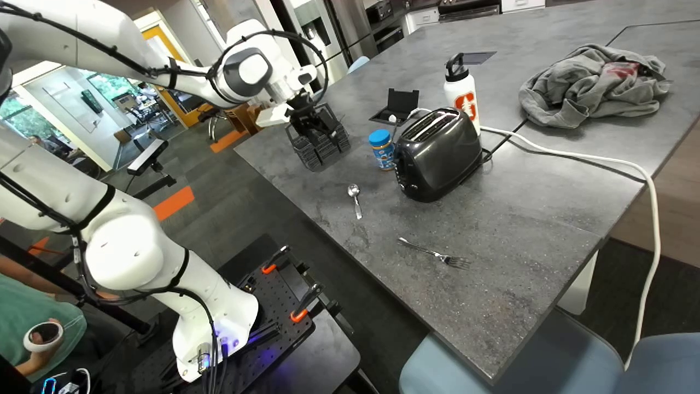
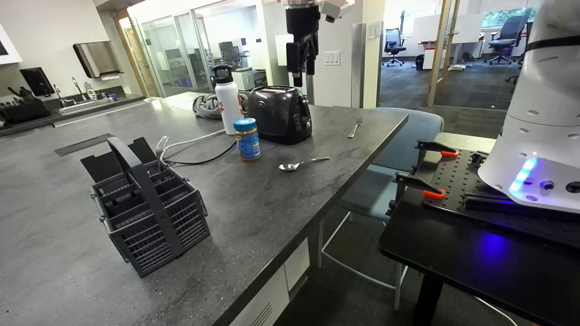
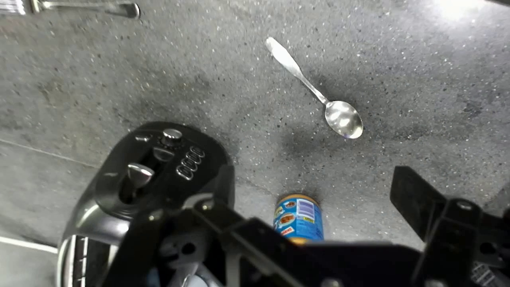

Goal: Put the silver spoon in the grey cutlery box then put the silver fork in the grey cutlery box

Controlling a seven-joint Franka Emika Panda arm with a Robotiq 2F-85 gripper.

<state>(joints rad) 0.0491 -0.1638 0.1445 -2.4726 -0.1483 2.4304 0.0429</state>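
The gripper [image 3: 314,183] is held above the worktop [image 1: 519,219], jaws spread wide, nothing gripped. The silver spoon [image 3: 318,95] is seen lying on the worktop, outside the box, near the blue-lidded jar [image 2: 248,142]; in the wrist view it is shown ahead of the jaws, bowl end turned toward them. The silver fork [image 1: 437,254] is seen flat on the worktop, well apart from the spoon, toward the worktop's end, tines pointed away from the spoon; in the wrist view it is cut off at a corner, handle end included. The grey cutlery box [image 2: 152,206] is stood upright on the worktop, carry handle raised, with the jar placed between it and the toaster [image 2: 278,113]; in an exterior view it is partly covered by the gripper. A second fork [image 2: 160,148] is seen tines up at the box's far side; which compartment can't be told. A black flap [image 1: 403,101] is raised from the worktop near the box. The white bottle [image 2: 229,104] is stood just beside the toaster. A grey cloth [image 1: 593,87] is bunched farther off.
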